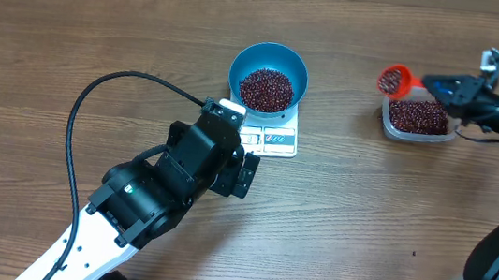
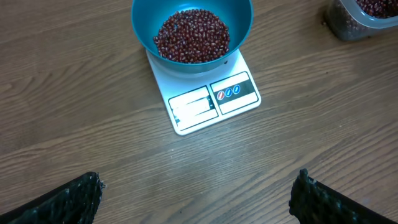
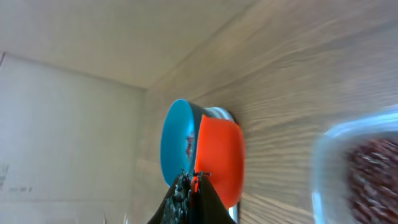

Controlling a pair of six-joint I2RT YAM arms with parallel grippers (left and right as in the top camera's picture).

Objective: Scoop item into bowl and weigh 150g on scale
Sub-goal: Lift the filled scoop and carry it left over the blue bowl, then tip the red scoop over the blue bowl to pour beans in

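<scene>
Two-arm weighing set-up, seen at the transfer stage. The right gripper [image 1: 436, 86] is closed tight on the handle of an orange scoop [image 1: 394, 79]. The scoop sticks out straight ahead of its fingertips and carries a small load of beans [image 1: 390, 79]. The clear tub [image 1: 417, 135] that supplies the beans lies just beside and below these fingers.

Well ahead of the scoop's mouth, the blue bowl [image 1: 301, 70] sits on the white scale [image 1: 278, 140]. A dark heap of beans already covers the bowl's floor.

The left gripper [image 2: 196, 205] is spread fully wide and holds nothing. It hangs over bare table [image 2: 74, 124], with the front edge of the scale a little ahead of its fingers [image 2: 71, 199] and the bowl beyond that.

The step in hand appears to be carrying a loaded scoop from tub to bowl. The next move calls for bringing the scoop level across the gap until it is over the bowl, then tipping it gradually. The display is too small to read, so the weight left to add cannot be judged.
</scene>
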